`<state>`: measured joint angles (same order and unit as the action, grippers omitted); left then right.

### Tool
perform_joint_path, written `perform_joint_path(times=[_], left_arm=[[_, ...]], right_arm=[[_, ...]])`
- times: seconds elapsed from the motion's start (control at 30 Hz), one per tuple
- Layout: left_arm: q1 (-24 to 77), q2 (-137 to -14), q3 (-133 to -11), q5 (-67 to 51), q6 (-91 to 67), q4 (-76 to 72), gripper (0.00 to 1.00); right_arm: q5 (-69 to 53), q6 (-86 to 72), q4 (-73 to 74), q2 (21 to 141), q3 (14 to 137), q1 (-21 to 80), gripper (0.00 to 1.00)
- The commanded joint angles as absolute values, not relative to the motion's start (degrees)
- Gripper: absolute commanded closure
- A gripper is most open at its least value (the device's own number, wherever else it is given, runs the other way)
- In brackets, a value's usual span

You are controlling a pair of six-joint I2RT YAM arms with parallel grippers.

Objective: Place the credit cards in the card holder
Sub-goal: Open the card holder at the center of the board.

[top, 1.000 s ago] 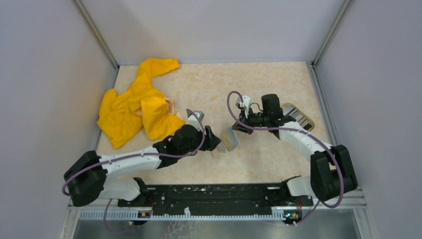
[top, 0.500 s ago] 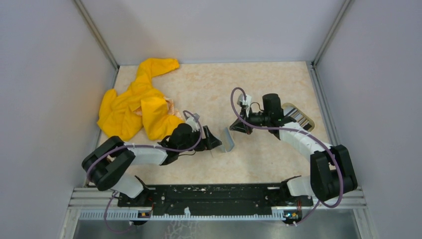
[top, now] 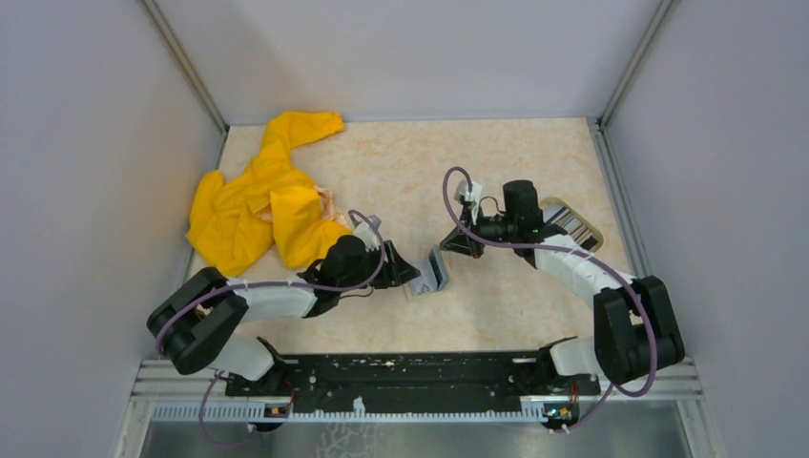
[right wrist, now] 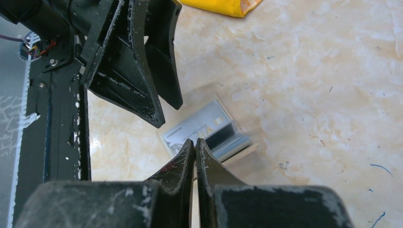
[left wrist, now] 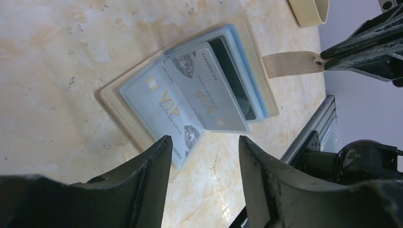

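Observation:
The card holder (left wrist: pixel 124 115) lies open on the table, tan outside, blue slots inside. Two silvery VIP credit cards (left wrist: pixel 164 102) sit in its slots, overlapping; one (left wrist: pixel 209 95) lies over the other. My left gripper (left wrist: pixel 203 142) is open and empty, just short of the holder's near edge. My right gripper (right wrist: pixel 195 142) is shut on the holder's tan strap (left wrist: pixel 290 63) and holds it out to the side. In the top view the holder (top: pixel 436 272) sits between the left gripper (top: pixel 412 275) and the right gripper (top: pixel 450 246).
A crumpled yellow garment (top: pixel 262 205) lies at the left rear. An oval cream-rimmed dish (top: pixel 572 224) with striped contents sits behind the right arm. Walls close in the table on three sides.
The left arm has lowered its gripper, which stays beside the holder. The holder was already partly open, and its inner sleeves have shifted. The right gripper has barely moved.

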<state>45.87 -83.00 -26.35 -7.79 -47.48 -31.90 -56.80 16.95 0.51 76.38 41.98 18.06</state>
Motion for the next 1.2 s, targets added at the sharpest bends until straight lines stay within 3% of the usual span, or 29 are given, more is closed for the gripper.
perform_joint_path(times=[0.0, 0.7, 1.03, 1.17], left_arm=[[45.53, -81.95, -27.94, -7.28, -44.78, -28.99, 0.41], [45.53, -88.28, -30.65, -13.49, -44.06, -34.94, 0.36], [45.53, -90.79, -32.76, -13.13, -42.73, -33.37, 0.32], [45.53, -90.66, -32.87, -12.5, -42.35, -32.61, 0.34]], right_arm=[[-55.5, 19.05, -0.09, 77.14, 43.15, 17.6, 1.0], [-62.92, 12.92, -5.54, 76.22, 41.49, 17.28, 1.0], [-56.89, 16.5, -1.62, 77.53, 42.68, 16.79, 1.0], [-47.28, 20.74, 2.36, 78.05, 43.68, 16.79, 1.0]])
